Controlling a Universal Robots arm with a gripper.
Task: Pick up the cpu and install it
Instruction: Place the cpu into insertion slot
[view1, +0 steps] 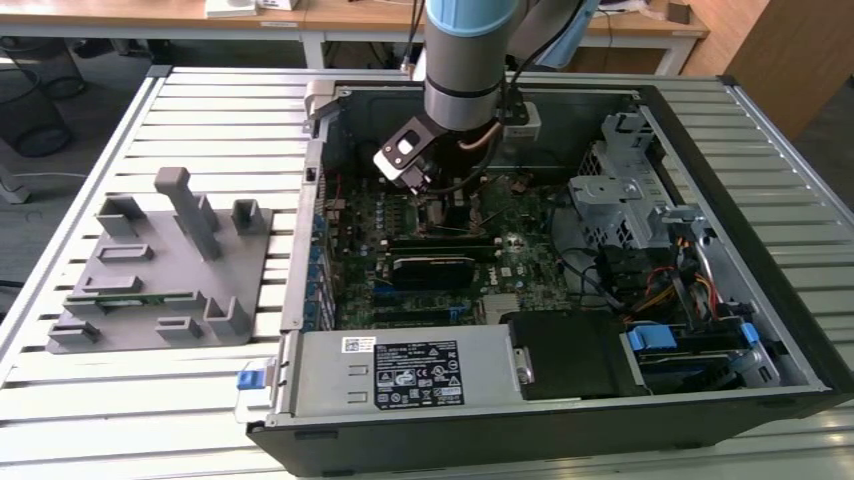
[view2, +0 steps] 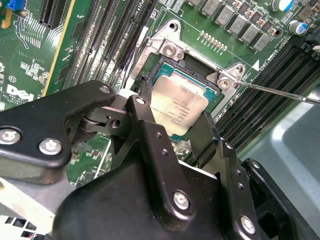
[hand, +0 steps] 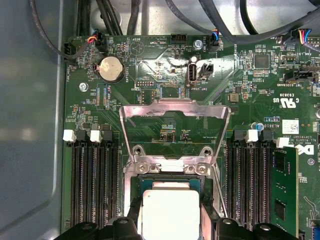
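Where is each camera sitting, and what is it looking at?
Exterior view: off the arm, up high, looking down into the open computer case; the arm shows.
First wrist view: on the wrist, looking down at the motherboard; the hand shows.
Second wrist view: on the wrist, slanting along the hand.
Both wrist views share the cpu.

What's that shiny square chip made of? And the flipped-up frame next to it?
The cpu has a lid that looks like metal: silvery, smooth and softly shiny. The hinged frame is probably bare steel: thin, bright and reflective, with bent edges.
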